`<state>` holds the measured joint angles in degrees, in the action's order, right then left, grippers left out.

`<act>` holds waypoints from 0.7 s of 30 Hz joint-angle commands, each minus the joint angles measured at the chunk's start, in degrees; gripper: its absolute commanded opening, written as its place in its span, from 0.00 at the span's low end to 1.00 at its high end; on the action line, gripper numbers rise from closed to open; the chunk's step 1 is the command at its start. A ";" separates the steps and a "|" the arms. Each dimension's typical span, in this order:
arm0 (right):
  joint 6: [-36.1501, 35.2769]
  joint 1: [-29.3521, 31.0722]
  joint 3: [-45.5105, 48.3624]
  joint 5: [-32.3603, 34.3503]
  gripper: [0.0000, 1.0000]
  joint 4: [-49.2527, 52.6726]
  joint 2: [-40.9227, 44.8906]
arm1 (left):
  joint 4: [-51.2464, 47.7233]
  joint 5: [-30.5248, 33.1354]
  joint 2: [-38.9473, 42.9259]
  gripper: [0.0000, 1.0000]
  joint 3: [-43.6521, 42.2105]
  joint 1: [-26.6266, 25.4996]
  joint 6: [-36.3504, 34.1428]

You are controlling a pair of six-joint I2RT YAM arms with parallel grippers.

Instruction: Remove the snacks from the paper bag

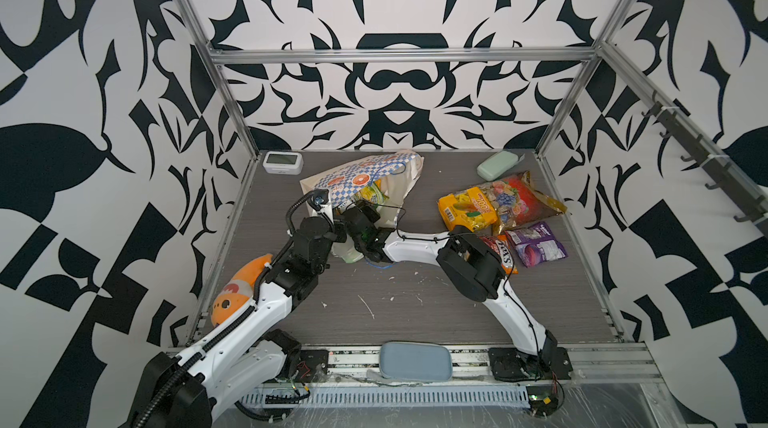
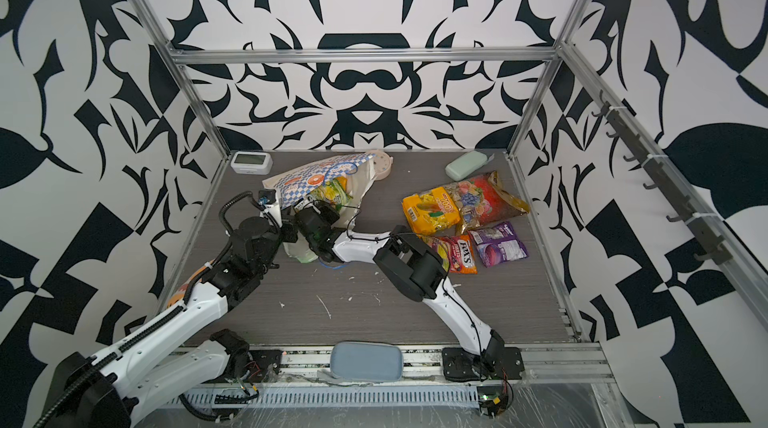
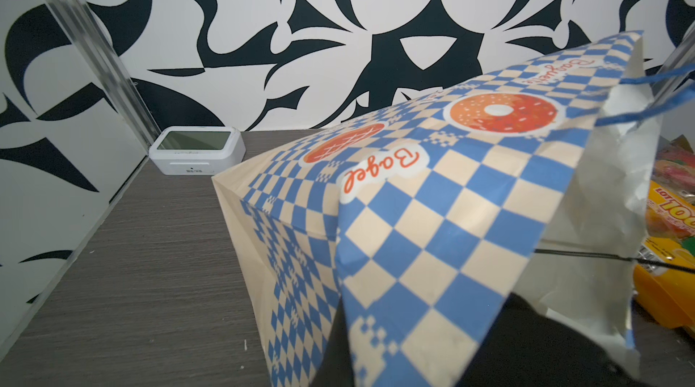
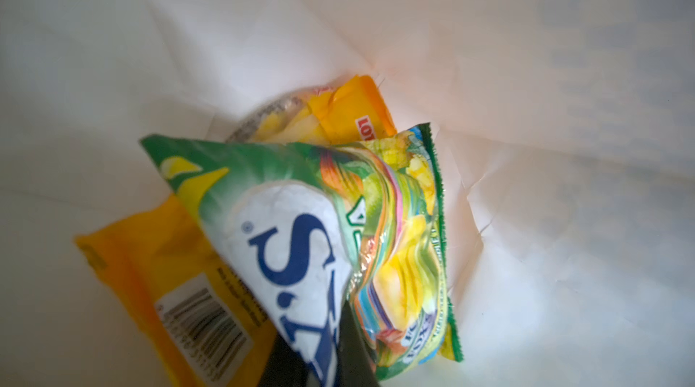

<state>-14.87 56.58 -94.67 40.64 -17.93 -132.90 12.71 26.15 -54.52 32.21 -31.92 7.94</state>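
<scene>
Bright, even light; blurred close-ups.

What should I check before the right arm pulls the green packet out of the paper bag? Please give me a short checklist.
1. Grip: right end effector shut on green packet: ok.
2. Hold: left end effector shut on the edge of the paper bag: ok.
3. Opening: bag mouth open toward the right arm: ok.
4. Single item: yellow packet under the green one is outside the grip: cannot tell.
5. Set-down place: bare table near the purple packet: ok.
</scene>
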 commanded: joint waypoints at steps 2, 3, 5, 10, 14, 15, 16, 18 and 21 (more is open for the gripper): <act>2.76 -0.24 2.86 -7.04 0.00 -2.79 9.01 | 2.65 -0.98 0.80 0.00 -0.35 -0.43 0.58; 3.60 -0.28 4.16 -8.34 0.00 -2.96 10.51 | 2.57 -0.84 0.78 0.00 -0.30 -0.42 0.58; 4.41 -0.32 6.85 -11.93 0.00 -3.43 13.27 | 2.61 -0.61 0.82 0.00 -0.36 -0.42 0.62; 6.75 -0.33 13.06 -16.22 0.00 -5.12 19.70 | 2.24 0.10 0.58 0.00 0.05 -0.43 0.49; 7.40 -0.33 17.49 -22.48 0.00 -4.90 25.14 | 2.24 0.54 0.51 0.00 0.05 -0.42 0.27; 7.51 -0.33 18.63 -23.59 0.00 -5.26 26.64 | 2.30 0.60 0.56 0.00 0.06 -0.42 0.25; 7.62 -0.31 19.71 -24.66 0.00 -5.43 27.95 | 2.35 0.82 0.57 0.00 -0.04 -0.42 0.22; 7.86 -0.33 21.73 -25.71 0.00 -5.31 30.57 | 2.45 1.18 0.56 0.00 -0.02 -0.43 0.16; 8.58 -0.67 24.40 -28.33 0.00 -5.45 33.98 | 2.40 1.31 0.65 0.00 -0.06 -0.42 0.17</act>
<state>-7.84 56.25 -70.91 16.38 -18.24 -103.92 13.78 27.00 -54.48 32.21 -32.08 7.90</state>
